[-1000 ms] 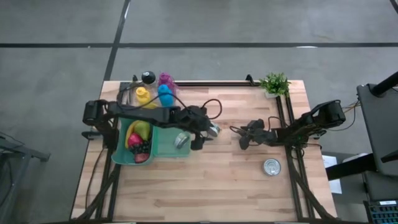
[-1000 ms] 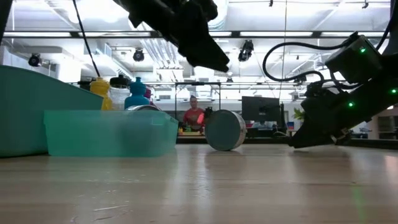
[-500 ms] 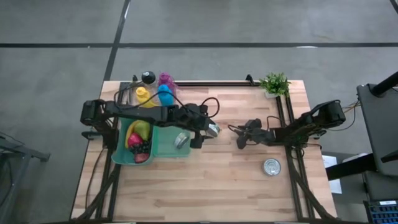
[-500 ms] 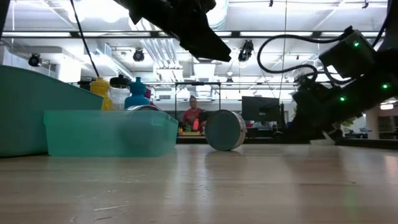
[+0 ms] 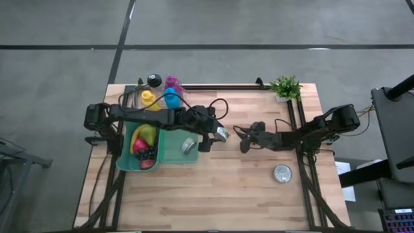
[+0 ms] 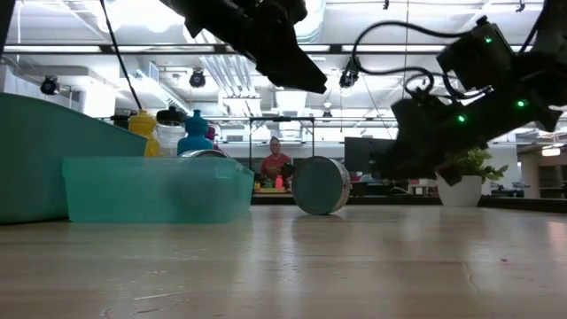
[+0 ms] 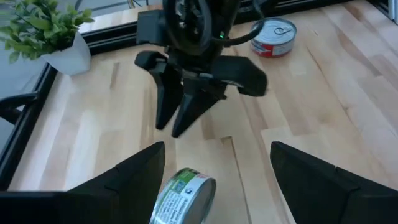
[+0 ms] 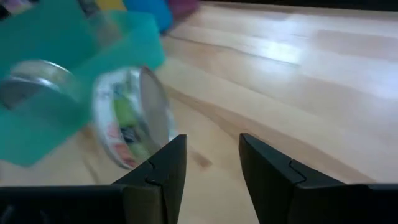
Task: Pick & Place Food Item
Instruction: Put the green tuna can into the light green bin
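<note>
Counter centre: right jaws [image 5: 244, 144], partly open, moved left toward tipped can [image 5: 222, 134]; left jaws [image 5: 208, 137] spread above it.

My two arms are dark, nearly black, built of jointed segments. Black cables loop loosely off both of them, arching near the centre of the high view and at the upper right of the low view. Small green lights glow on my right arm's housing in the low view. My left gripper [image 5: 208, 138] and my right gripper [image 5: 244, 144] each end in two matte black fingers [image 8: 268, 180], wedge-shaped with flat angular faces.
</note>
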`<action>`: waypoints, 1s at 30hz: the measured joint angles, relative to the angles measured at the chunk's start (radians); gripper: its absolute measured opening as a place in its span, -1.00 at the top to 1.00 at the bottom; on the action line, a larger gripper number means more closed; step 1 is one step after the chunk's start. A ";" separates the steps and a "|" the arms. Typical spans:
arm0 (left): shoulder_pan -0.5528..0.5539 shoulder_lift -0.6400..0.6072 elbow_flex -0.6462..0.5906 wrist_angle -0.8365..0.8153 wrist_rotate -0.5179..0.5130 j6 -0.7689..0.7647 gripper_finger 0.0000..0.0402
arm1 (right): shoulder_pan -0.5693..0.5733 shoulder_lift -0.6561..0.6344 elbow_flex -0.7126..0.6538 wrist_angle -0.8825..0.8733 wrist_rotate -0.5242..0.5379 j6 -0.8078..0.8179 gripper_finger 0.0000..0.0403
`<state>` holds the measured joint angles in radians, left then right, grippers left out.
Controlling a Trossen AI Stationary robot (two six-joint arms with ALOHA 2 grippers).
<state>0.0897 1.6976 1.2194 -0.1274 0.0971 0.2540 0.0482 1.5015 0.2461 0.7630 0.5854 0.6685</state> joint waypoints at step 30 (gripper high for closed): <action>0.060 0.071 0.000 0.087 0.042 0.000 -0.47 | -0.001 -0.064 -0.070 -0.005 0.021 0.027 0.27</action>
<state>0.1499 1.7685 1.2198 -0.0406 0.1387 0.2543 0.0475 1.4372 0.1764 0.7583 0.6060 0.6959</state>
